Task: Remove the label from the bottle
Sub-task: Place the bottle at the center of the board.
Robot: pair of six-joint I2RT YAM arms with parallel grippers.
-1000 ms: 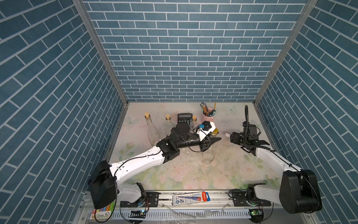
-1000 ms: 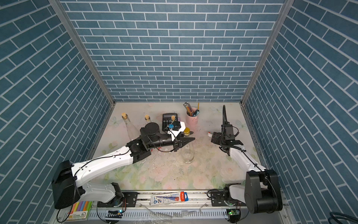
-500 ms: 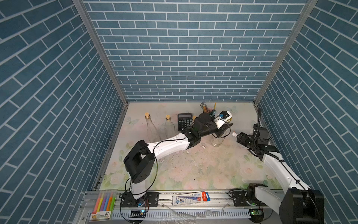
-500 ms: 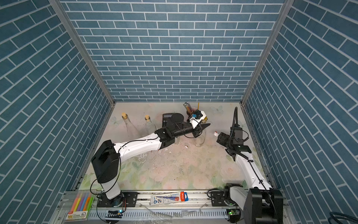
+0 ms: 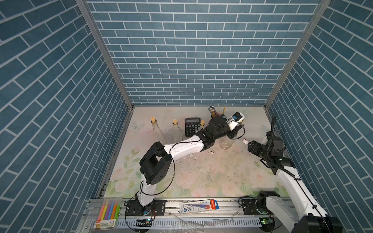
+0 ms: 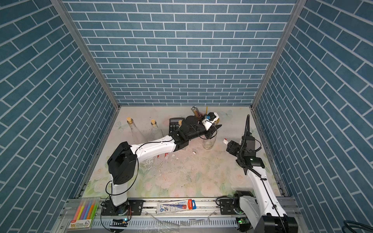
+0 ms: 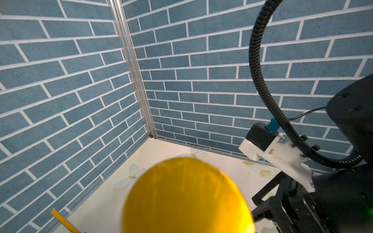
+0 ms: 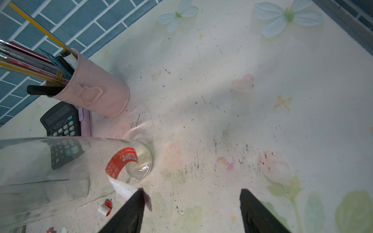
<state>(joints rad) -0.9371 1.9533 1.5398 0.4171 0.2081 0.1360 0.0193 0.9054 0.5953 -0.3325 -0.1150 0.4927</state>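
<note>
My left hand [image 5: 236, 131] is clamped on the neck of the glass bottle [image 5: 225, 142], which stands on the desk [image 5: 201, 171] just below it. My right hand [image 8: 191, 191] is spread open, and the red label [image 8: 121, 161] clings to one finger [image 8: 133, 211], close beside the bottle.

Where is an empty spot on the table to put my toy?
Free: the front of the mat, between the left arm and right arm, and the back right corner between the pencil cup and the side wall. Crowded: the back row of corked bottles, calculator and the bottle under the left end effector; label scraps lie mid-table.
</note>
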